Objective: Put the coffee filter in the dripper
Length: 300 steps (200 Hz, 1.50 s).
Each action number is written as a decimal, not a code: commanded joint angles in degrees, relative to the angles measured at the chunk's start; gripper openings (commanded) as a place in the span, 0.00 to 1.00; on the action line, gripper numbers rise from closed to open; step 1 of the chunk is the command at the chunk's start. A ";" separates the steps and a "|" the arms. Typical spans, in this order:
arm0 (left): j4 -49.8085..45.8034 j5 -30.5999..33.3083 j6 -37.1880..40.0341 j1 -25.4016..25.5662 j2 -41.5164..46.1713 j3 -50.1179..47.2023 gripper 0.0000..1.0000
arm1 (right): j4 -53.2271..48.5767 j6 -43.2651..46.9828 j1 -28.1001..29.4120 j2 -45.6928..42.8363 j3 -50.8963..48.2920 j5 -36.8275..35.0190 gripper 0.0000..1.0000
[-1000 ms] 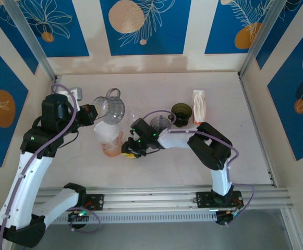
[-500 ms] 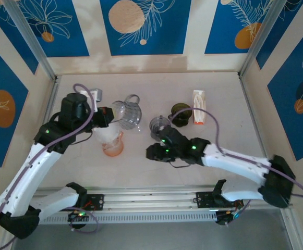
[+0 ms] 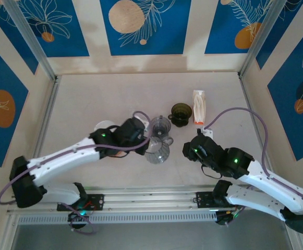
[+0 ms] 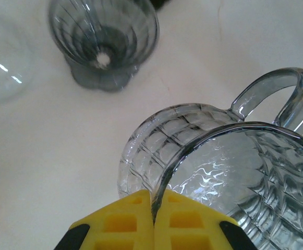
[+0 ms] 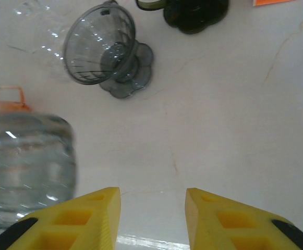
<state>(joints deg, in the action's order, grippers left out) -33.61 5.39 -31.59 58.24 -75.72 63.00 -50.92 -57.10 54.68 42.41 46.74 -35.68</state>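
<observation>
At centre, brings clear ribbed glass carafe point(image 4: 234, 172), rim clamped in left tool point(image 4: 154, 213), beside smoky grey dripper point(image 4: 104, 39); right tool point(image 5: 152, 208) apart, withdrawn; white paper filters point(image 3: 198, 107) untouched.

Mid-table: smoky grey translucent ribbed cone dripper point(image 3: 160, 125), upright, empty. Nearer right edge: white paper coffee filter stack point(image 3: 198, 107), lying flat.

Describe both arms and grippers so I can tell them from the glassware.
The left arm and right arm have white link shells, black joint housings, green lights and a looping purple cable each. The left gripper and right gripper have yellow block fingers with square recesses on black bases.
</observation>
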 commanded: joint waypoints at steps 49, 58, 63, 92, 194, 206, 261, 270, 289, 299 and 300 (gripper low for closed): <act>6.70 3.99 0.45 2.95 -7.60 -3.29 0.00 | -0.11 1.66 -1.85 -0.23 -0.79 0.36 0.40; 7.41 4.10 0.58 3.35 -8.39 -3.84 0.00 | 0.28 1.77 -2.14 -0.23 -1.08 0.73 0.40; 7.75 4.15 0.67 3.50 -8.83 -4.04 0.00 | 0.61 1.87 -2.24 -0.23 -1.28 1.14 0.41; 8.82 5.46 1.14 4.24 -10.64 -4.65 0.00 | 1.41 1.84 -3.00 0.86 -1.45 2.63 0.42; 9.51 6.39 0.92 4.95 -11.69 -6.14 0.12 | 4.14 2.87 -3.31 3.29 -1.75 5.57 0.47; 9.48 6.69 0.84 4.91 -11.19 -6.14 0.20 | 4.14 3.09 -3.34 4.34 -1.17 5.62 0.48; 7.55 9.81 2.36 4.40 -3.50 -2.97 0.59 | 5.61 7.41 -7.39 10.25 3.01 9.19 0.51; 7.52 10.62 2.79 4.22 -1.39 -2.51 0.66 | 6.00 9.00 -9.83 11.89 4.17 11.50 0.51; 7.52 12.57 4.34 4.06 3.00 -1.80 0.80 | 6.63 12.10 -15.66 15.27 7.04 14.90 0.50; 7.39 13.84 5.22 3.98 5.09 -1.54 0.87 | 7.58 13.72 -18.38 16.92 8.30 15.80 0.50; 7.40 13.89 5.31 3.94 5.25 -1.51 0.88 | 7.67 13.92 -18.64 17.05 8.42 15.90 0.50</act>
<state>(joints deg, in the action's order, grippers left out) -25.74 15.11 -28.62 62.48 -75.64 59.00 -45.71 -48.56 41.15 56.77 51.42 -24.71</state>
